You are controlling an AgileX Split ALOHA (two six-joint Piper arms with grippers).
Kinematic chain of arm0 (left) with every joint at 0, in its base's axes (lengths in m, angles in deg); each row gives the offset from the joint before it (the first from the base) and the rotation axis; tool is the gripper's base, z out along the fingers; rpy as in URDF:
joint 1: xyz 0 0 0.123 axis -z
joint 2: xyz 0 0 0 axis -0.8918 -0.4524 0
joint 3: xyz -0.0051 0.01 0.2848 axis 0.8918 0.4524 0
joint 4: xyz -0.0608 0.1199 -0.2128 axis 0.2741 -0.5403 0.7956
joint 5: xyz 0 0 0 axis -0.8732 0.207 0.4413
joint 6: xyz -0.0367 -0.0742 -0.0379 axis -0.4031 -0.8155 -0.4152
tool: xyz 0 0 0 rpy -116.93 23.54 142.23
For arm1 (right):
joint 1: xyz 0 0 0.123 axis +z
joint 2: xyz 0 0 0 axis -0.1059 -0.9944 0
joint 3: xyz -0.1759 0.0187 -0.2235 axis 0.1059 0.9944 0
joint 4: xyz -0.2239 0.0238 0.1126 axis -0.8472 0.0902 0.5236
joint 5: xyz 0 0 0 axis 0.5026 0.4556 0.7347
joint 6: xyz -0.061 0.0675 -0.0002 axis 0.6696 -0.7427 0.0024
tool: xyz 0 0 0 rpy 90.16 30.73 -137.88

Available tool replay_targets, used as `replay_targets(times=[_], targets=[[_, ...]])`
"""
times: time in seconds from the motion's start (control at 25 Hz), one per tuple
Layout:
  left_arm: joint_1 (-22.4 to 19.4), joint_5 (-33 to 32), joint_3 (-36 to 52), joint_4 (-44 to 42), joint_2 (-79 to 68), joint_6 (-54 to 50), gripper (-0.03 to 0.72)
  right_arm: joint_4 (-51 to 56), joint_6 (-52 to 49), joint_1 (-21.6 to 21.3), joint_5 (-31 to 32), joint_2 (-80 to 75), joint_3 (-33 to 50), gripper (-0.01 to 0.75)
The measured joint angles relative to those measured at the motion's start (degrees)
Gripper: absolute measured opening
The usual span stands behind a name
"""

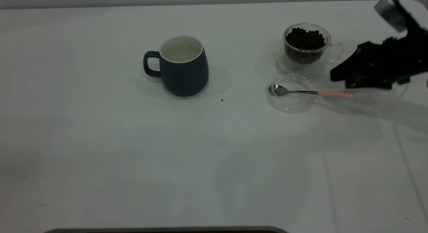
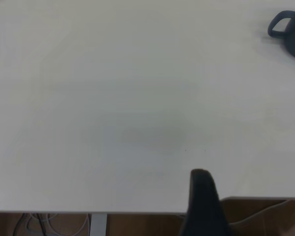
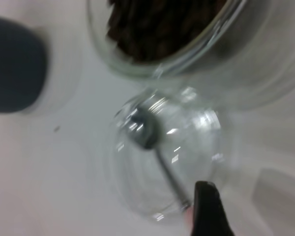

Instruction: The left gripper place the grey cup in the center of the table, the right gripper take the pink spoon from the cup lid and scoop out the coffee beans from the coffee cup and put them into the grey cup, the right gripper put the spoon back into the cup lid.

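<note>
Spoon pickup: right gripper (image 1: 339, 80) positioned at the handle tip, near the table's (image 1: 100, 152) right edge.

Finger spacing cannot be told. The pink spoon (image 1: 311, 92) lies across the cup lid (image 1: 290, 93); the handle should be gripped squarely and lifted level.

No readable text (or labels) anywhere here.

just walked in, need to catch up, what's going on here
The mug stands upright and empty near the middle of the table. The spoon lies with its bowl in the lid and its pink handle sticking out over the rim, in front of the glass cup full of beans. The right hand is low beside the handle's tip, apparently going for the spoon; nothing is scooped yet. The left hand is back at the table's edge, away from the mug.
</note>
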Motion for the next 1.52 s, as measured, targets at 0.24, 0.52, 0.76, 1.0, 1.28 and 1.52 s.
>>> replay_targets(times=[0.24,0.52,0.76,1.0,1.28,1.52], targets=[[0.0,0.0,0.0,0.0,0.0,0.05,0.567,-12.84,-13.88,3.78,-6.96,14.57,3.94,0.506],[0.0,0.0,0.0,0.0,0.0,0.05,0.567,-65.9,-68.07,10.37,5.83,42.98,8.08,0.506],[0.0,0.0,0.0,0.0,0.0,0.05,0.567,-92.0,-94.66,12.1,25.21,65.53,13.19,0.492],[0.0,0.0,0.0,0.0,0.0,0.05,0.567,-91.62,-95.34,12.1,28.98,84.89,23.67,0.49],[0.0,0.0,0.0,0.0,0.0,0.1,0.567,-87.83,-94.53,12.16,23.25,101.2,35.13,0.49],[0.0,0.0,0.0,0.0,0.0,0.1,0.567,-87.31,-94.48,12.16,23.5,114.4,35.55,0.489]])
